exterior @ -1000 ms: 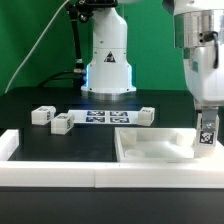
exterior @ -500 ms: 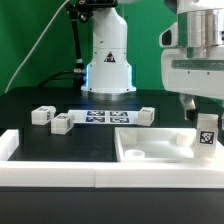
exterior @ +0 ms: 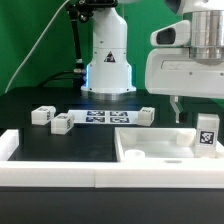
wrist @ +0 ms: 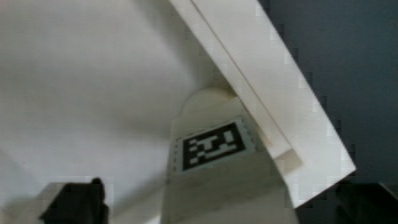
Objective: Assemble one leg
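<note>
The leg (exterior: 207, 130), a small white post with a fiducial tag on its face, stands upright in the corner of the large white tray-like piece (exterior: 150, 152) at the exterior view's right. My gripper (exterior: 203, 108) is open and hangs just above the leg, one finger (exterior: 178, 108) showing to its left. In the wrist view the leg (wrist: 217, 150) rises from the tray's corner between the spread fingers (wrist: 71, 205); they do not touch it. Three more legs (exterior: 42, 115) (exterior: 62, 123) (exterior: 145, 115) lie on the black table.
The marker board (exterior: 105, 117) lies flat between the loose legs. The robot's white base (exterior: 107, 60) stands behind it. A long white wall (exterior: 60, 170) runs along the table's front edge, with a short return at the left (exterior: 9, 142).
The gripper turned in place with its fingers open. The leg stays standing in the tray's corner.
</note>
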You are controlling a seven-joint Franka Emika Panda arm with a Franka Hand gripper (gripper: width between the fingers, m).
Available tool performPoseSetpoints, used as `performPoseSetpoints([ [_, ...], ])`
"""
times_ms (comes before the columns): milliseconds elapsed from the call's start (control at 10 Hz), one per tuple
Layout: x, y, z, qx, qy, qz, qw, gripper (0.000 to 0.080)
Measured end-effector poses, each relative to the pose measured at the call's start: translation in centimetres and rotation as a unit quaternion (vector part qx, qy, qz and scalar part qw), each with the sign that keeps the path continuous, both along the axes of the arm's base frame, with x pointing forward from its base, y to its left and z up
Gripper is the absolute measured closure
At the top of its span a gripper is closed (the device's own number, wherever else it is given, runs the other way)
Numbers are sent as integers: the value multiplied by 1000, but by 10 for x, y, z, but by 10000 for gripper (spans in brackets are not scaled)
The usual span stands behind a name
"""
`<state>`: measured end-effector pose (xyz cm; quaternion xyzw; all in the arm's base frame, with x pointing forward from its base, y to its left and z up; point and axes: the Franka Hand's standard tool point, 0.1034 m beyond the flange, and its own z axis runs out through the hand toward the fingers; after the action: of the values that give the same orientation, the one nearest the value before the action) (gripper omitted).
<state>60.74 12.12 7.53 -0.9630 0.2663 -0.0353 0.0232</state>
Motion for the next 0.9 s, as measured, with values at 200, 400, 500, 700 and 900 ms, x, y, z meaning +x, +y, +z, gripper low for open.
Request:
performPoseSetpoints([
  [200,2,-6,1,-12,-2,89,996,150],
  [400,2,-8,0,-13,-3,105,994,150],
  [500,2,-8,0,-13,-3,103,995,239],
  [700,2,-8,1,-12,-3,92,996,422],
  [900,2,-8,0,-7,-2,41,999,508],
])
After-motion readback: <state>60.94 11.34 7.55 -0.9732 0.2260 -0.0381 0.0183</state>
